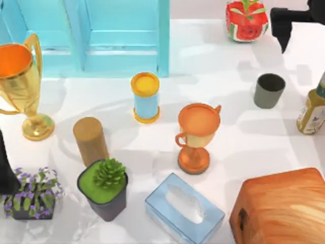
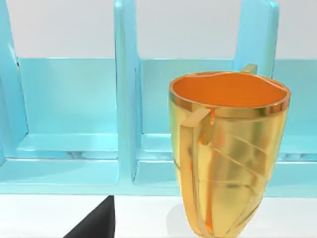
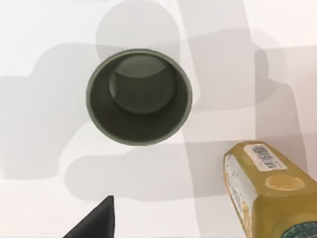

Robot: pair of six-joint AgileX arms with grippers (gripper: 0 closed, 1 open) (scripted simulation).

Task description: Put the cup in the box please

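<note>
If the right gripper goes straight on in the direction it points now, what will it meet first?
Most likely the cup: the right wrist view looks straight down into its open mouth, almost centred. The yellow bottle stands off to one side, apart from the cup. How high the right gripper is above it is unclear.

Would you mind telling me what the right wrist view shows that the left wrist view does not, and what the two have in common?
Right wrist view alone: it looks down into the dark grey cup, standing upright on the white table, with a yellow bottle beside it and apart from it.

Left wrist view alone: a gold trophy with an orange inside, standing in front of the light blue box and its dividers.

Shared: the white table surface, and a dark wedge at the lower edge of each picture, which I cannot identify with certainty.
</note>
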